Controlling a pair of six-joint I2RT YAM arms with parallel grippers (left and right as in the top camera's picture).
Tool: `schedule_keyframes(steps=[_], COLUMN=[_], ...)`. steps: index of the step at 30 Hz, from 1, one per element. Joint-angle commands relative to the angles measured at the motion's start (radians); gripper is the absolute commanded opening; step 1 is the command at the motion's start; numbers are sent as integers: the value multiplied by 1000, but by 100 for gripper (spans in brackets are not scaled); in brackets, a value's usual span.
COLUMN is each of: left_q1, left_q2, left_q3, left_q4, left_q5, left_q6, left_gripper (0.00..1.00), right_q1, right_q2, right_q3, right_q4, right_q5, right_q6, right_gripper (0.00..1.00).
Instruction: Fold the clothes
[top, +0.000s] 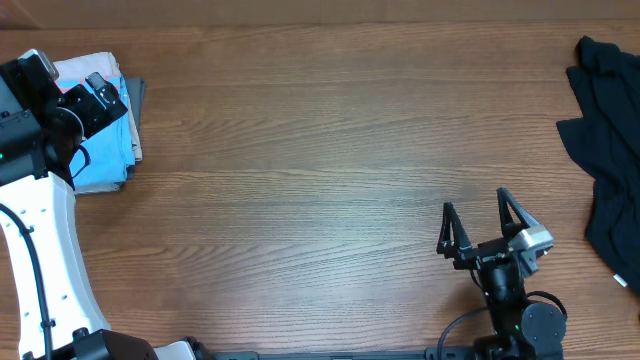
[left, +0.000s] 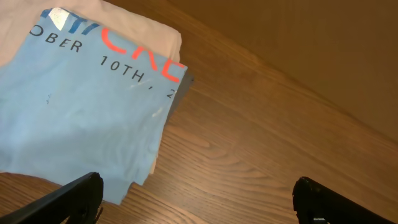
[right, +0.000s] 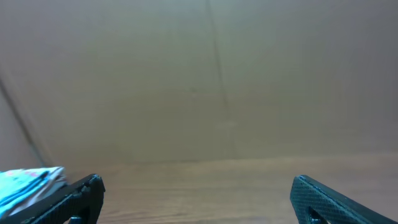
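The clothes, a light blue T-shirt (top: 105, 160) with dark and red lettering, lie folded flat on a small stack at the table's far left. In the left wrist view the T-shirt (left: 81, 118) fills the upper left. My left gripper (left: 199, 200) hovers open high above the stack, with a corner of the shirt and bare wood between its fingers. In the overhead view the left arm (top: 60, 110) covers part of the stack. My right gripper (top: 475, 205) stands open near the front edge, right of centre, empty and far from the shirt; its wrist view shows the right gripper (right: 196, 186) over bare table.
A pale beige folded garment (left: 155, 31) lies under the T-shirt, with a dark grey layer edge (left: 186, 84) below it. A crumpled dark navy garment (top: 610, 150) lies at the table's right edge. The stack (right: 28, 183) shows small at the left of the right wrist view.
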Motion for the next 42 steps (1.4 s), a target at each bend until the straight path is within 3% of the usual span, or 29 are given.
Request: schedule_keyframes(steps=[1,21,42], left_q1=[-6,-6,-6], left_q2=[3,3,3], left_q3=[-1,-1,-1], left_q4=[2,2,2], left_q5=[11,11,11], left_q6=[-6,-6,-6], left_gripper=[100,100,100], right_q1=[-4,-90,-90], right_q2=[-9,-9,-9], right_q3=[-16,-16,-16], right_q4=[0,-222,-224], right_q5=[56,59,47], right_q6=[29,-22,-32], right_gripper=[100,100,100])
